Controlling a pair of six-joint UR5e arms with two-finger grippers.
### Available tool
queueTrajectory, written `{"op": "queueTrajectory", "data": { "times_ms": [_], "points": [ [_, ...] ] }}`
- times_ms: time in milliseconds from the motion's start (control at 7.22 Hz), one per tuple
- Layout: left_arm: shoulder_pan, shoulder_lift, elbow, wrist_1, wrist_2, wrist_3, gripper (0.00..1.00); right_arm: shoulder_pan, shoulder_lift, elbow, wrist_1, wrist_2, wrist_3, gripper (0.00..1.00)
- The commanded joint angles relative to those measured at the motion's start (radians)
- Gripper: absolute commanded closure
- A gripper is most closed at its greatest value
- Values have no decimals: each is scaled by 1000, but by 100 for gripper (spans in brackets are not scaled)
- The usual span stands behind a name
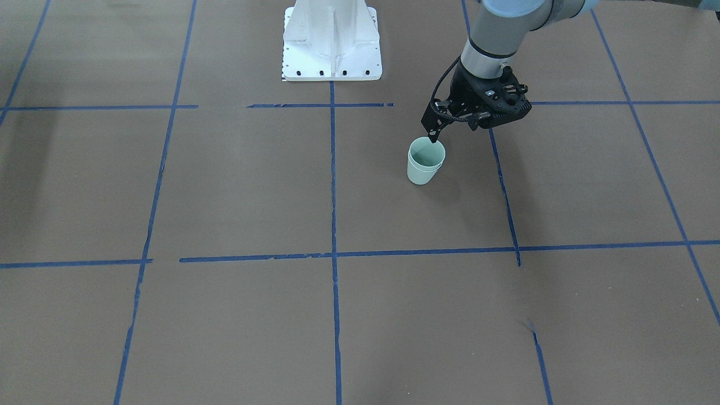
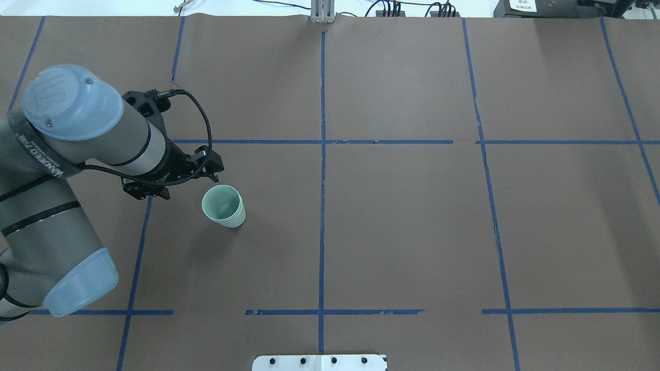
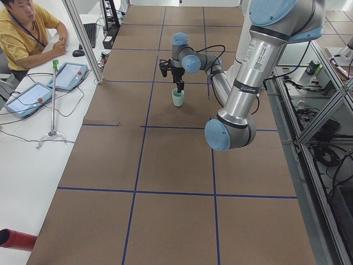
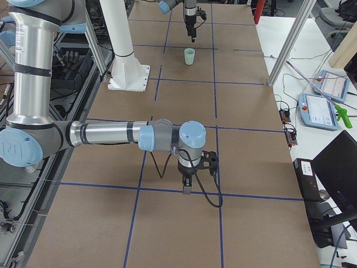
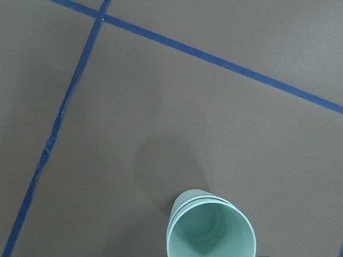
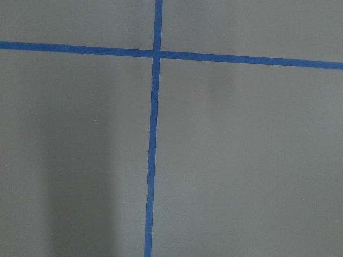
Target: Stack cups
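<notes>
The two pale mint-green cups (image 1: 426,161) stand nested, one inside the other, upright on the brown table. They also show in the overhead view (image 2: 223,206), the side views (image 3: 177,97) (image 4: 189,56) and at the bottom of the left wrist view (image 5: 210,227). My left gripper (image 1: 433,136) hangs just above and behind the stack's rim, not touching it. Its fingers are wide apart and empty; it also shows in the overhead view (image 2: 214,176). My right gripper (image 4: 186,190) hovers low over the table far from the cups. I cannot tell if it is open or shut.
The robot's white base (image 1: 332,42) stands at the table's robot side. Blue tape lines (image 1: 333,180) divide the brown table into squares. An operator (image 3: 22,33) sits at a side desk with tablets (image 3: 69,74).
</notes>
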Motion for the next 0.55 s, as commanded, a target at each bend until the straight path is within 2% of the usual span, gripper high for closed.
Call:
{"op": "queueTrajectory", "data": {
  "times_ms": [0,138,415],
  "points": [
    [-105,128,-4,-52,-119,265,0,1,0,0,0,0,0,0],
    [-216,210,-3,-52,-183,464,0,-1,0,0,0,0,0,0],
    [-429,394,13,-50,-235,906,0,-1,0,0,0,0,0,0]
  ]
}}
